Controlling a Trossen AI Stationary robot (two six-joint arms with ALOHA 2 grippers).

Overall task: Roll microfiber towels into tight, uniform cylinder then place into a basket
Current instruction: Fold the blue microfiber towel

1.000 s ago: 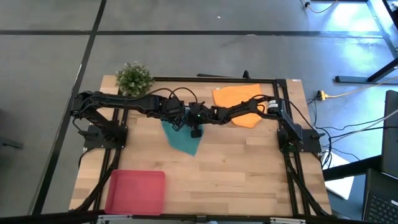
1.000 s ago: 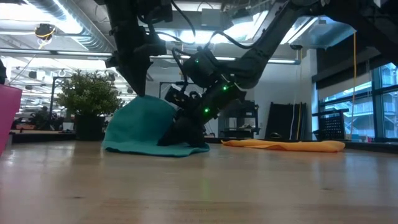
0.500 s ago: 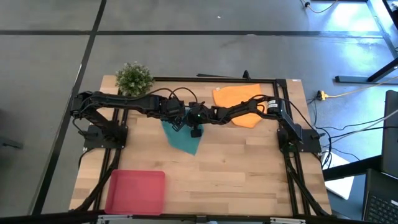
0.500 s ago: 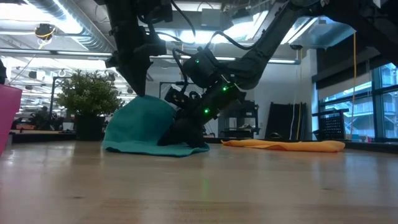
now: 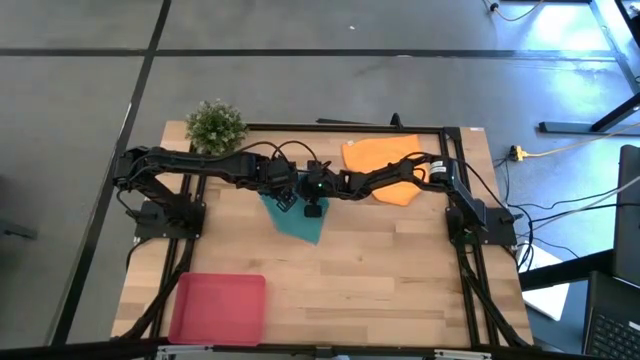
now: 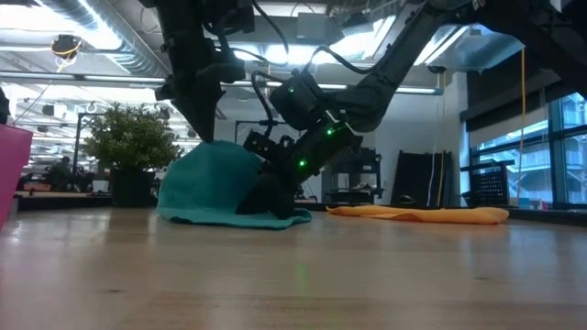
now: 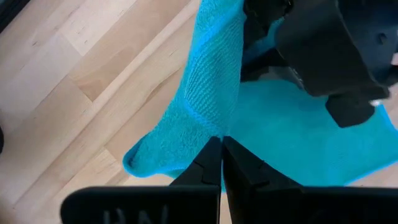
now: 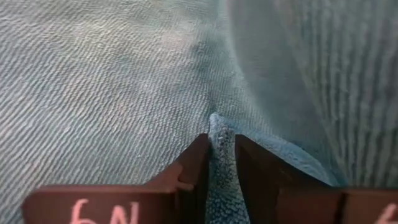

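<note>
**Both grippers pinching teal towel, tray empty**

Teal towel [image 5: 298, 222] sits centre of the high view, bunched and lifted into a hump, one pointed corner lying toward the lower middle of the frame. Low view shows it as a mound [image 6: 215, 188] left of centre on the wooden table [image 5: 400, 270].

Left gripper [image 7: 221, 155] has its fingers pressed together on a fold of the teal towel, holding it up. Right gripper [image 8: 221, 155] has its fingers a narrow gap apart with a ridge of the teal towel pinched between them. The two grippers meet nearly touching over the towel at frame centre in the high view.

Orange towel [image 5: 385, 165] lies flat at upper right of the table, partly under the right arm; not held.

Red-pink basket [image 5: 218, 308] sits lower left in the high view, well apart from both towels, nothing in it.

Potted plant [image 5: 215, 125] at upper left table corner.
</note>
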